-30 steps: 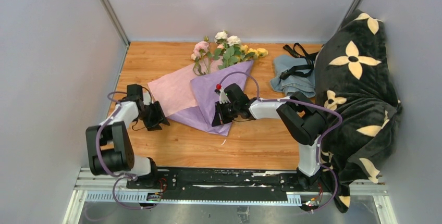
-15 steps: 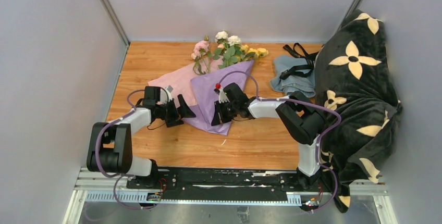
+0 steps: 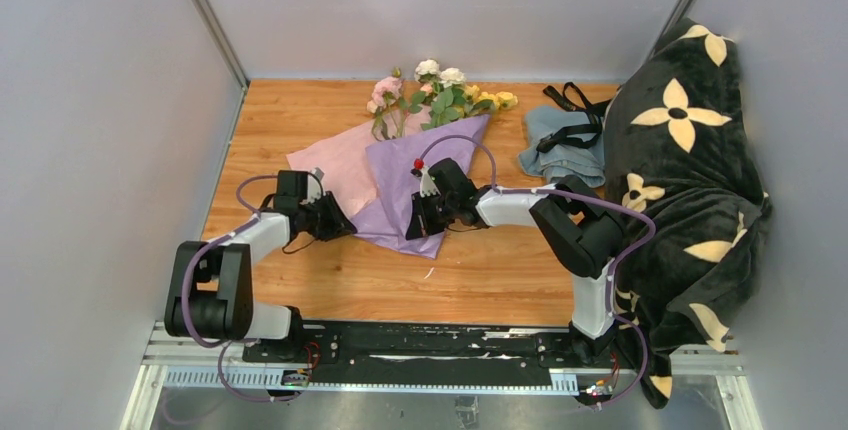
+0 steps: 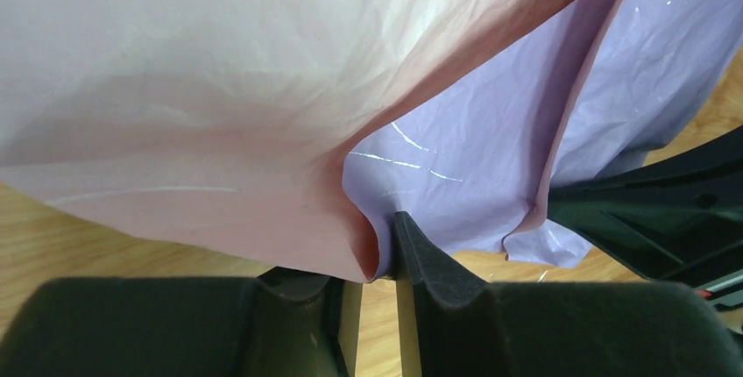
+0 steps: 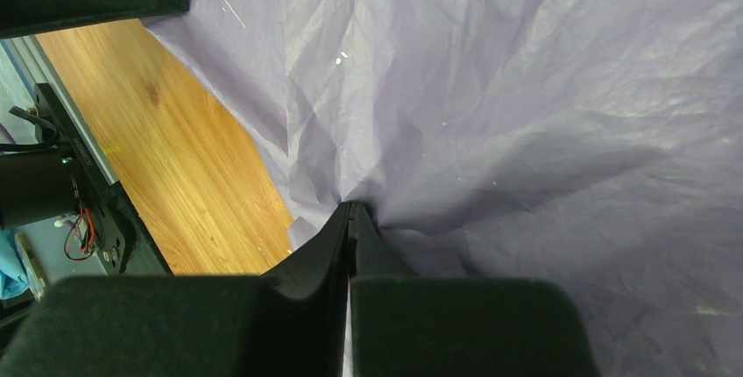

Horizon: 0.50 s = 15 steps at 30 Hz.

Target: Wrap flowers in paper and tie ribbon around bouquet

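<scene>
Wooden worktop (image 3: 500, 270) carries the paper (image 3: 400, 175) at centre, flowers (image 3: 435, 100) at its 12 o'clock end. Our left jaws are closing on its 8 o'clock edge, right jaws pinch its 6 o'clock fold. We judge it light, tearable; edges grip best.

No text, label, brand, number or sign can be read in any of the views.
</scene>
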Motion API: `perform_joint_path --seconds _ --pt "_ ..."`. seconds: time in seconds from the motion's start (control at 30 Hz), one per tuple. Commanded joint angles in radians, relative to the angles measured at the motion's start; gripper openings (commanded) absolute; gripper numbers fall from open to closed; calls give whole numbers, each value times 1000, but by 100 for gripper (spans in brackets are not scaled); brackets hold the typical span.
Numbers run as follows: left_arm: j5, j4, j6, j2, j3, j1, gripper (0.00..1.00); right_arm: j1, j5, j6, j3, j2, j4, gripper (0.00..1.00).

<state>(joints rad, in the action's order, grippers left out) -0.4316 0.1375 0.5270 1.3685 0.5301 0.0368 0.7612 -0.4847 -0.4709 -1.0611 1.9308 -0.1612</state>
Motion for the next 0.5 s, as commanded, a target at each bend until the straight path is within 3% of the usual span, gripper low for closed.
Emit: perform_joint_path --seconds 0.0,0.07,0.23,0.47 --pt "69 89 -25 -10 38 4 23 -2 80 35 5 42 75 0" --pt "68 108 -36 -13 45 5 20 -2 77 35 5 42 75 0" --pt "87 173 -145 -54 145 103 0 -3 51 15 -5 52 69 0" --pt "84 248 -323 -73 305 309 0 -28 -36 -126 15 70 -58 0"
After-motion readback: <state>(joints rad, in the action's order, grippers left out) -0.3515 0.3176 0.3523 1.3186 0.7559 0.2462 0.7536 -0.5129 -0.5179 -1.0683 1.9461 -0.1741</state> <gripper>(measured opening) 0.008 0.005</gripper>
